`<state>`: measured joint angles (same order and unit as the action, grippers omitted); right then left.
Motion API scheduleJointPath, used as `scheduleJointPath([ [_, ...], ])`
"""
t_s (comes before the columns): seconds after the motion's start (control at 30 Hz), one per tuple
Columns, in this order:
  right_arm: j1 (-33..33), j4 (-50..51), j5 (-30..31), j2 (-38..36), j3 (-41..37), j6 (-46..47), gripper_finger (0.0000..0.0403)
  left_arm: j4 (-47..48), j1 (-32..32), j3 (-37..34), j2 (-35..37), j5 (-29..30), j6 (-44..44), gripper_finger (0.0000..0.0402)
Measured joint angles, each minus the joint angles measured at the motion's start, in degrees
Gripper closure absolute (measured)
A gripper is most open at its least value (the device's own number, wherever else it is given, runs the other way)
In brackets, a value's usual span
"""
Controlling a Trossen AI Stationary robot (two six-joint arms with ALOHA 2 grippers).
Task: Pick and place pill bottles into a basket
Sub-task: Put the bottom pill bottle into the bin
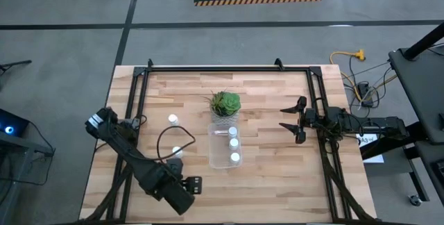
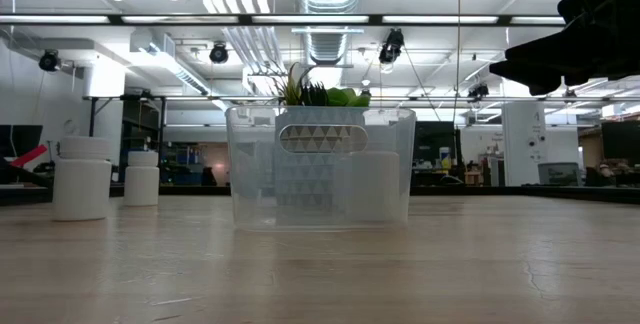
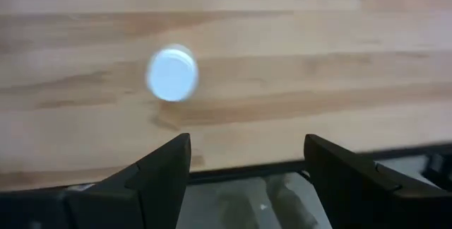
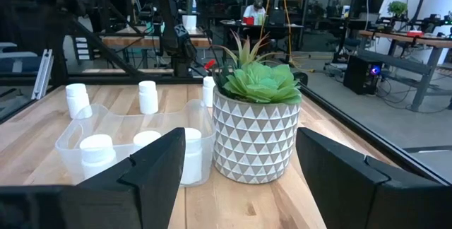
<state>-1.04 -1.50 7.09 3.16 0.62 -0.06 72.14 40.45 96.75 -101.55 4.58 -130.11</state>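
The clear basket (image 1: 225, 147) stands mid-table, in front of the green potted plant (image 1: 225, 103). Three white pill bottles (image 1: 234, 144) stand in the basket. Three more bottles stand on the table left of it, one farther back (image 1: 173, 119), one nearer and one nearest; two show in the low view (image 2: 82, 176). My left gripper (image 3: 247, 165) is open and empty, hovering near the table's near edge and looking down on one bottle's cap (image 3: 171, 73). My right gripper (image 1: 295, 121) is open and empty, right of the plant, above the table.
The plant's white patterned pot (image 4: 258, 126) stands against the basket's far end. A black frame (image 1: 229, 67) runs along the table's far, left and right sides. A cable (image 1: 166, 138) loops over the table by the left arm. Bare wood lies between the basket and my right gripper.
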Motion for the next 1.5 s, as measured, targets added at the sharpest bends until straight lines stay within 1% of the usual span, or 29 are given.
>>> scheduleJointPath([
  [0.07, 0.0, 0.0, 0.0, 0.0, 0.0, -0.1, 0.0142, 2.1, -0.1, -0.1, -0.3, -1.0, -0.1, 0.0143],
  [0.27, 0.0, 0.0, 0.0, 0.0, 0.0, -0.1, 0.0142, 7.0, -0.1, -0.4, -0.4, -1.7, -0.1, 0.0143],
  [0.43, 0.0, 0.0, 0.0, 0.0, 0.0, 0.0, 0.0142, 8.3, -0.1, -0.6, -0.5, -4.1, 2.1, 0.0143],
  [0.6, 0.0, 0.0, 0.0, 0.0, 0.0, 0.0, 0.0142, 8.3, 0.2, -0.6, -1.5, -4.2, 4.1, 0.0143],
  [0.73, 0.0, 0.0, 0.0, 0.0, 0.0, 0.0, 0.0142, 7.1, 0.2, -1.1, -1.8, -4.3, 5.0, 0.0143],
  [0.87, 0.0, 0.0, 0.0, 0.0, 0.0, -0.1, 0.0142, 0.8, 0.2, -5.3, -1.2, -4.7, 5.0, 0.0143],
  [0.97, 0.0, 0.0, 0.0, 0.0, 0.0, -0.1, 0.0142, -3.7, 0.1, -8.9, -0.8, -7.2, 5.0, 0.0143],
  [1.13, 0.0, 0.0, 0.0, 0.0, 0.0, -0.1, 0.0142, -7.4, 0.2, -12.1, -0.8, -8.3, 4.9, 0.0143],
  [1.5, 0.0, 0.0, 0.0, 0.0, 0.0, 0.0, 0.0142, -8.1, 0.0, -15.4, -0.6, -8.2, 6.0, 0.0144],
])
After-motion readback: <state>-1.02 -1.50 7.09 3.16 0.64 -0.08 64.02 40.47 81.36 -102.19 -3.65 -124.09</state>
